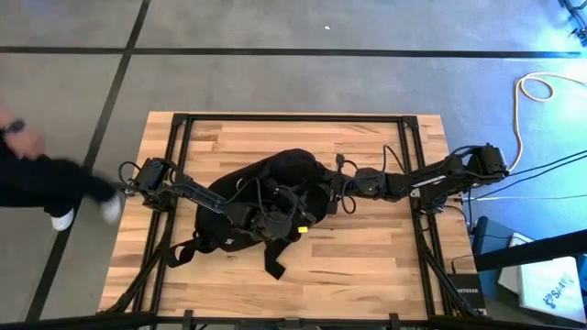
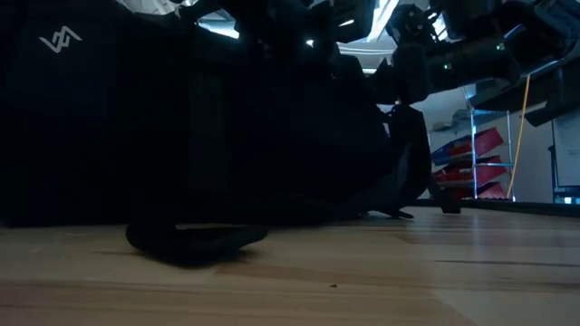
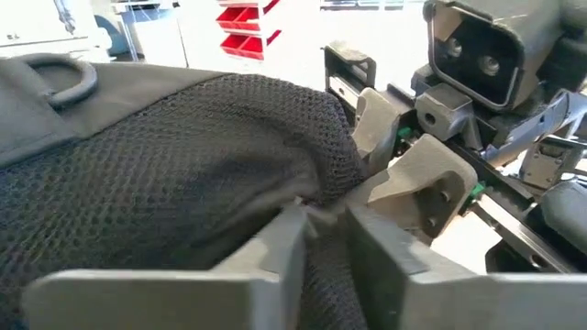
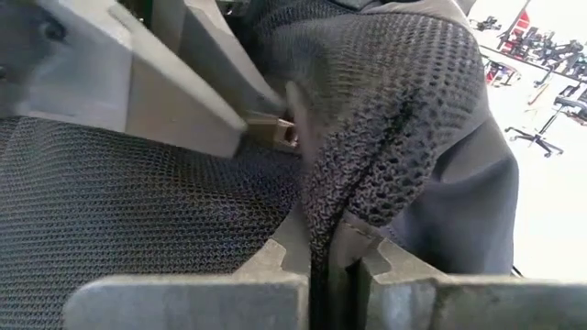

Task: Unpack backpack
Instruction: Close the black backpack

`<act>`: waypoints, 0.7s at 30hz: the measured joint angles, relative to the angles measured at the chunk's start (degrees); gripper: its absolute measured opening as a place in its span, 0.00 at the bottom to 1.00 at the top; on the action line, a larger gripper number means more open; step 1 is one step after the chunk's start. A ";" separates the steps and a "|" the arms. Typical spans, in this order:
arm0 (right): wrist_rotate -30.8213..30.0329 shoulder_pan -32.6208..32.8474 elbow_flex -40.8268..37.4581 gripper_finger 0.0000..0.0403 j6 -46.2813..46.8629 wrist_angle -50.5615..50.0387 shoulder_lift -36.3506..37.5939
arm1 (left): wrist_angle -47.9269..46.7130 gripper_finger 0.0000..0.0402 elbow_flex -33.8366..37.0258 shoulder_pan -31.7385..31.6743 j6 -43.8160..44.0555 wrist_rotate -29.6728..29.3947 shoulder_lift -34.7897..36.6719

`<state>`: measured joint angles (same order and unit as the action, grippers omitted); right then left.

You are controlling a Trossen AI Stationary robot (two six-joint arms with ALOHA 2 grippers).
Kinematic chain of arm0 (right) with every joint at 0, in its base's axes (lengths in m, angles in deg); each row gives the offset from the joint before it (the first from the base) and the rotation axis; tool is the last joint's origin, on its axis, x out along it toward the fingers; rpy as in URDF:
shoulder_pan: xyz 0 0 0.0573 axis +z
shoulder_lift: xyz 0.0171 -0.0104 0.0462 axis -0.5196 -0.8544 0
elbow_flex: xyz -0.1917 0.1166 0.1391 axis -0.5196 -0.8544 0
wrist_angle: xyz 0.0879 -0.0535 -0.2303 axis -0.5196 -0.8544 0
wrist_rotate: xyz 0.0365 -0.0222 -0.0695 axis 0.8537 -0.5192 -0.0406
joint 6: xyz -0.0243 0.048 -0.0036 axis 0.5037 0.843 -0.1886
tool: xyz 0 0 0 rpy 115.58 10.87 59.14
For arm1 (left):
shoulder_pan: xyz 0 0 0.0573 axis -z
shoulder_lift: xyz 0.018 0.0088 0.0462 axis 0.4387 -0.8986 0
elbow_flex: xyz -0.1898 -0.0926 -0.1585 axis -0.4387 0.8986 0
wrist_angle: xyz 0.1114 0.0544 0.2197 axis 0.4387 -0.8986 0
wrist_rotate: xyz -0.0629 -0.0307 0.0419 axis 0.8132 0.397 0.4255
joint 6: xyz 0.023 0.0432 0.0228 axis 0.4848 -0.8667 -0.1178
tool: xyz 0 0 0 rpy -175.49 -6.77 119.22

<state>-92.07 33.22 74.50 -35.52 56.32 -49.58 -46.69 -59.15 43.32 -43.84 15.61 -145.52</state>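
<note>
The big black soft fabric backpack (image 1: 266, 197) is lying mid wooden desk (image 1: 367, 257). Right tool (image 4: 321, 261) is pinched tight on a fold of its mesh, and the left tool (image 3: 316, 229) has clamped the mesh nearby. My worry: pulling apart could make that stretchy mesh slip free or tear.

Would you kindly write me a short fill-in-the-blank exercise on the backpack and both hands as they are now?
1. The black backpack lies on a table made of ____.
2. The right hand is shut on the backpack's ____ fabric.
3. The left hand pinches the same backpack from the ____ side.
4. The small logo on the backpack is ____ in colour.

Missing words: wood; mesh; opposite; white
</note>
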 joint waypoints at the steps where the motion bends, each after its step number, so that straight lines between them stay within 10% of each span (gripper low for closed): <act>1: 0.05 0.00 0.00 0.00 0.00 -0.06 0.00 | 0.09 0.12 -0.01 -0.01 0.02 0.40 0.00; 21: 0.29 -0.02 0.00 0.00 -0.17 -0.70 -0.07 | -7.07 0.01 -0.01 -0.52 1.81 2.09 0.11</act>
<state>-91.79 33.20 74.50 -35.70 55.62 -49.65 -53.75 -59.16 42.80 -42.02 17.70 -145.41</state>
